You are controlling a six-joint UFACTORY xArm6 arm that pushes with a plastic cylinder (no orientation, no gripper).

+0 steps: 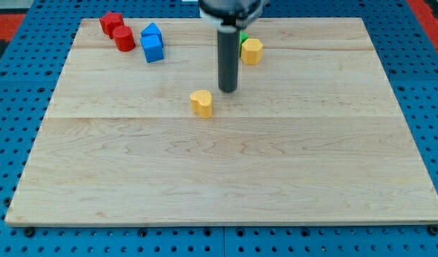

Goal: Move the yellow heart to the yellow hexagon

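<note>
The yellow heart [202, 103] lies on the wooden board, a little above its middle. The yellow hexagon [252, 51] sits near the view's top, right of centre. My tip [227, 90] is down on the board just to the upper right of the heart, a small gap apart from it, and below and left of the hexagon. The rod rises straight up from the tip and hides part of a green block [242, 38] next to the hexagon.
Two red blocks [112, 23] [123, 38] and two blue blocks [151, 33] [153, 49] cluster at the view's top left. The wooden board [219, 171] rests on a blue perforated table.
</note>
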